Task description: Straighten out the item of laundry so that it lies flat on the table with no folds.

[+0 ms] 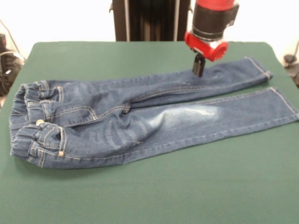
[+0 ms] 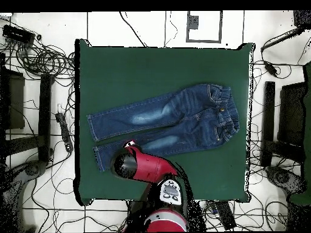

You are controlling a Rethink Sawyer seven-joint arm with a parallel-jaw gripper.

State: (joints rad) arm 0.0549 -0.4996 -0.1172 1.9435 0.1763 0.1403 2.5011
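Hanging just over the far trouser leg, my claw [image 1: 198,70] is pointing straight down at the denim, its dark tip at or barely above the cloth; I cannot tell how its tip is set, since the red wrist is hiding it from above and the front view is showing only one dark stub.

I am looking at the jeans [image 1: 140,116] lying lengthwise across the middle of the table [image 1: 149,196], waistband toward the left edge in the front view, both cuffs toward the right edge. They are lying mostly flat, the legs side by side and parted by a narrow gap that widens toward the cuffs, with some bunching at the elastic waist and creasing around the crotch.

I am judging the job nearly done, so the risk is in undoing it. If I am pressing down and dragging sideways, the far leg could ruck up or slide over the near one. Pinching one layer could lift a fresh fold.
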